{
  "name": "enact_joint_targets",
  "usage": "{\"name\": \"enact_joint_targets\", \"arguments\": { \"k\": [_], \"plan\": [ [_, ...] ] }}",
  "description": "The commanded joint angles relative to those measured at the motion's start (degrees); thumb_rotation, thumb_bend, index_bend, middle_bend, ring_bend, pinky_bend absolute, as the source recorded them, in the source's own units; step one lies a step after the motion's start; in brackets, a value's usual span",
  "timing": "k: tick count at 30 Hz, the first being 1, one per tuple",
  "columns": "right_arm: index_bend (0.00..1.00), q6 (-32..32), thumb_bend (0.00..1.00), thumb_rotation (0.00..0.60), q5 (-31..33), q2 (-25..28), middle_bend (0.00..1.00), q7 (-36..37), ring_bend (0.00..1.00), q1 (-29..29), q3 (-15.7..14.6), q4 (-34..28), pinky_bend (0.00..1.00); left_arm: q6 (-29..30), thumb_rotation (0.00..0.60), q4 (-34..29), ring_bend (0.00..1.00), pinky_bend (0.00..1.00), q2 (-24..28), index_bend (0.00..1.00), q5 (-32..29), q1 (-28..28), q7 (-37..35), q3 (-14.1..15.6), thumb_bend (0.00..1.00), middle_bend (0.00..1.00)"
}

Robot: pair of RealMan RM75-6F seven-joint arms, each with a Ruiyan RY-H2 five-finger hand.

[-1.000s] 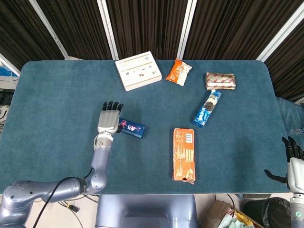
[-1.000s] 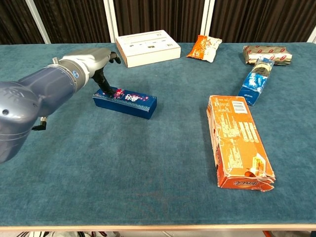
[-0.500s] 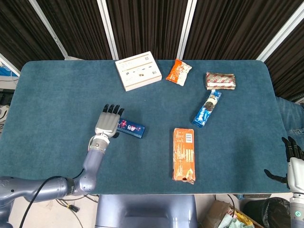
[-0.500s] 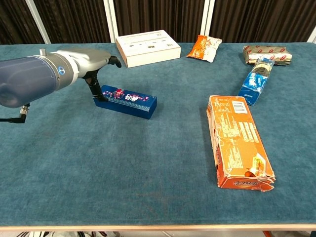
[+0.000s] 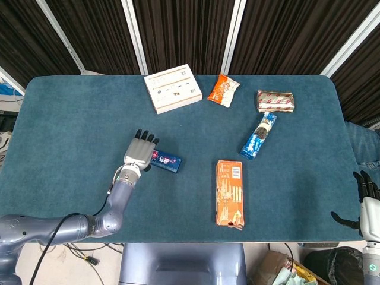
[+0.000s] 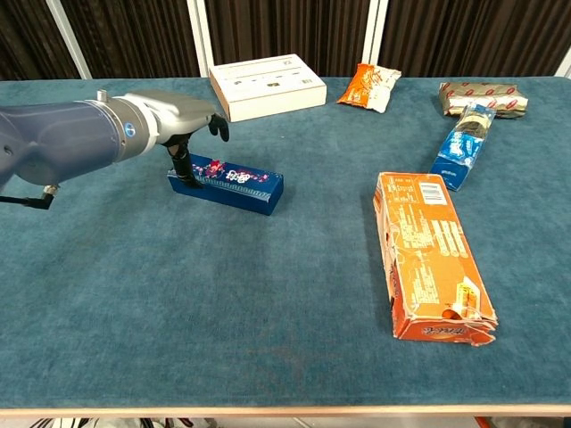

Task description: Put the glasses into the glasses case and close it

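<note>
Head view, left hand (image 5: 140, 152) fingers spread over blue box (image 5: 165, 161), long axis left-right

Silver-grey arms — black-fingered left hand (image 5: 140, 153) — black cable.

We see a matt, napped teal cloth bench (image 5: 71, 119), glossy blue printed box (image 5: 164, 160), creased orange cardboard carton (image 5: 229, 192), shiny foil snack wrappers (image 5: 223, 90), smooth grey metallic left hand (image 5: 138, 154).
</note>
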Motion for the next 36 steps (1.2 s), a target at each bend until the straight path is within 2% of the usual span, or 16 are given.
{"name": "enact_joint_targets", "arguments": {
  "k": [1, 10, 17, 31, 36],
  "plan": [
    [0.09, -0.03, 0.19, 0.6, 0.02, 0.01, 0.02, 0.02, 0.12, 0.02, 0.03, 0.0, 0.16, -0.07, 0.6, 1.2, 0.0, 0.03, -1.01, 0.2, 0.43, -0.43, -0.64, 0.79, 0.21, 0.15],
    [0.09, 0.03, 0.19, 0.6, 0.0, 0.02, 0.02, 0.02, 0.12, -0.01, 0.02, -0.02, 0.16, -0.64, 0.6, 3.5, 0.0, 0.03, -2.73, 0.25, 0.25, -1.18, -1.52, 2.11, 0.21, 0.2],
    [0.09, 0.02, 0.19, 0.6, 0.02, 0.03, 0.02, 0.06, 0.12, -0.01, 0.04, 0.0, 0.16, -0.17, 0.6, 4.8, 0.0, 0.03, -3.81, 0.32, 0.99, -1.49, -2.6, 2.36, 0.24, 0.29],
    [0.09, -0.11, 0.19, 0.6, 0.03, 0.06, 0.02, 0.07, 0.12, 0.02, -0.01, -0.09, 0.16, 1.61, 0.6, 5.32, 0.01, 0.03, -4.17, 0.38, 0.48, -1.51, -2.27, 2.67, 0.27, 0.37],
    [0.09, -0.18, 0.19, 0.6, 0.07, 0.06, 0.02, 0.07, 0.12, 0.04, -0.01, -0.11, 0.16, 2.58, 0.6, 5.12, 0.02, 0.03, -4.35, 0.37, 0.65, -1.48, -2.41, 2.41, 0.28, 0.37]
  ]
}}
